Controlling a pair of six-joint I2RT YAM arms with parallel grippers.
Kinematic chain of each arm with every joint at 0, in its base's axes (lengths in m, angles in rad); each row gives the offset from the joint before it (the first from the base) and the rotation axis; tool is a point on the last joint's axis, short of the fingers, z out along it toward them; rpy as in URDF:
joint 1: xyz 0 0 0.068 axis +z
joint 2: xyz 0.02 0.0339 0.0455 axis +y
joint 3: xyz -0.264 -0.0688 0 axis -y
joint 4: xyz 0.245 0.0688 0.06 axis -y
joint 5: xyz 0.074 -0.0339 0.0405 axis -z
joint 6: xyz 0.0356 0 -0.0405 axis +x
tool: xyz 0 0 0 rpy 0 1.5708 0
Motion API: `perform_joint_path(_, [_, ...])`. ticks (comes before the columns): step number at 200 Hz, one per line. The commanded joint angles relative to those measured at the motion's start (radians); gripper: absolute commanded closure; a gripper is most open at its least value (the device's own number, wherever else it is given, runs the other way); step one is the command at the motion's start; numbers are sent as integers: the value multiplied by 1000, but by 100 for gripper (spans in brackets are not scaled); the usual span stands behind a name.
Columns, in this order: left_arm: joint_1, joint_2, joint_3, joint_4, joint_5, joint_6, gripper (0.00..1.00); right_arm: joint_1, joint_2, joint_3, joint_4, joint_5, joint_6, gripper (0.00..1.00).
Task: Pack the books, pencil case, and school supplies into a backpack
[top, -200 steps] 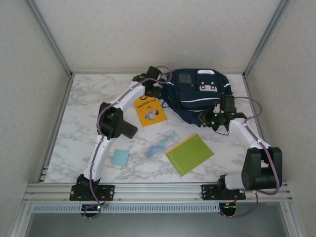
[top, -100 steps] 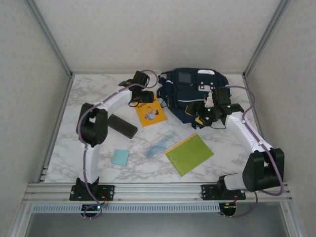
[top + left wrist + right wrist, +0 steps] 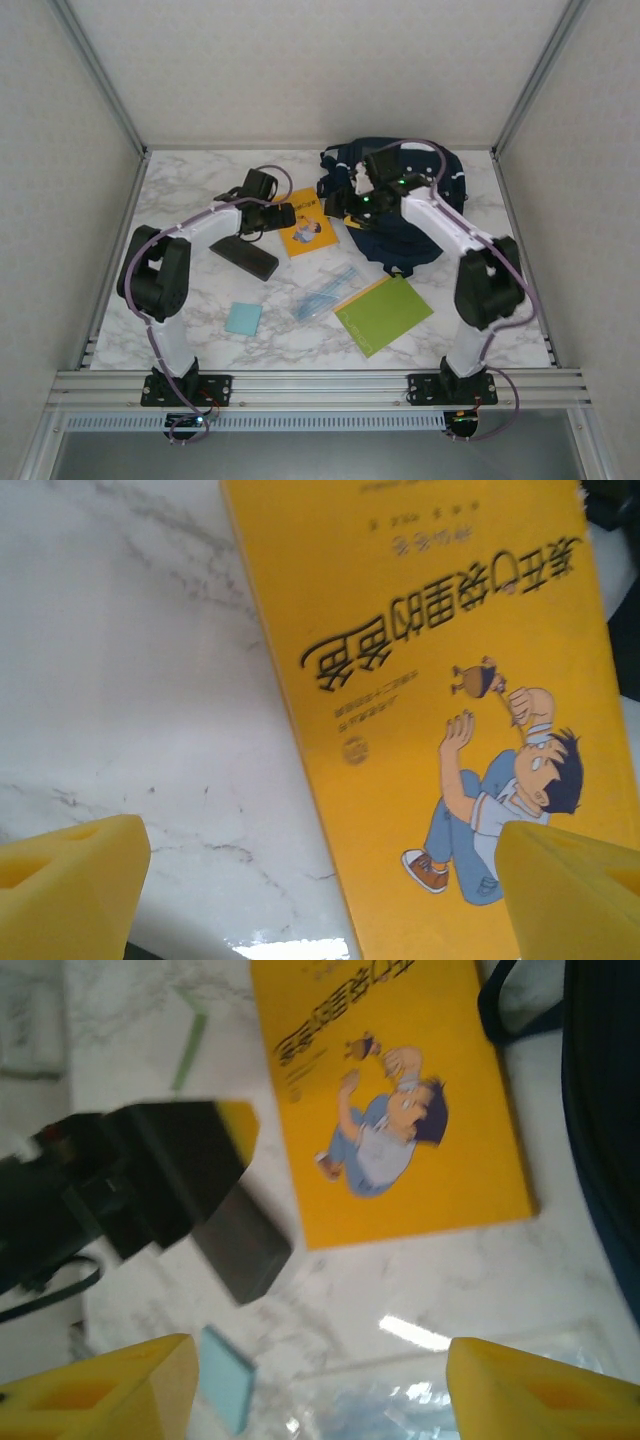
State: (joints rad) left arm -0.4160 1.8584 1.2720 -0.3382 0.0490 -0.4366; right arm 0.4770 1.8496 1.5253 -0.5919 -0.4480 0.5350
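The navy backpack [image 3: 388, 236] lies at the back of the table, and my right gripper [image 3: 357, 205] hovers open over its left part. The orange-yellow cartoon book [image 3: 307, 227] lies flat just left of it. My left gripper [image 3: 284, 213] stands open at the book's left edge. In the left wrist view that book [image 3: 440, 680] lies under the wide-apart yellow fingertips [image 3: 70, 880], which hold nothing. The dark pencil case [image 3: 246, 257], the light-blue pad [image 3: 243, 318], the clear packet [image 3: 325, 290] and the lime-green notebook [image 3: 385, 312] lie nearer the front. The right gripper [image 3: 320, 1400] holds nothing.
The right wrist view looks down on the orange book [image 3: 400, 1100], the pencil case [image 3: 240, 1245], the blue pad [image 3: 228, 1375] and the left gripper's dark body [image 3: 150, 1180]. Metal frame posts and walls close in the marble table [image 3: 180, 180] on three sides.
Both grippers have opened. The left one came down and left from the backpack to the orange book's edge. The right arm swung left across the backpack.
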Motion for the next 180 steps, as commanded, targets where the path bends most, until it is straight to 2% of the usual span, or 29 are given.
perform_joint_path(1, [10, -57, -25, 79, 58, -56, 12, 9, 150, 96, 31, 67, -30, 42])
perform_joint_path(20, [14, -51, -35, 98, 74, -65, 14, 14, 257, 164, 44, 68, -39, 46])
perform_joint_path(44, [20, -24, -34, 106, 82, -67, 21, 27, 348, 239, 27, 157, -68, 48])
perform_joint_path(90, [23, 69, -8, 116, 100, -91, 47, 46, 445, 316, -34, 357, -138, 48])
perform_joint_path(125, [23, 124, 25, 85, 91, -89, 48, 83, 488, 355, -79, 526, -209, 43])
perform_joint_path(141, [23, 133, 27, 77, 86, -86, 48, 90, 514, 379, -101, 523, -224, 41])
perform_joint_path(155, [23, 141, 28, 72, 81, -85, 52, 91, 519, 375, -92, 459, -227, 41])
perform_joint_path(180, [23, 168, 32, 60, 89, -76, 68, 102, 533, 373, -90, 388, -223, 41])
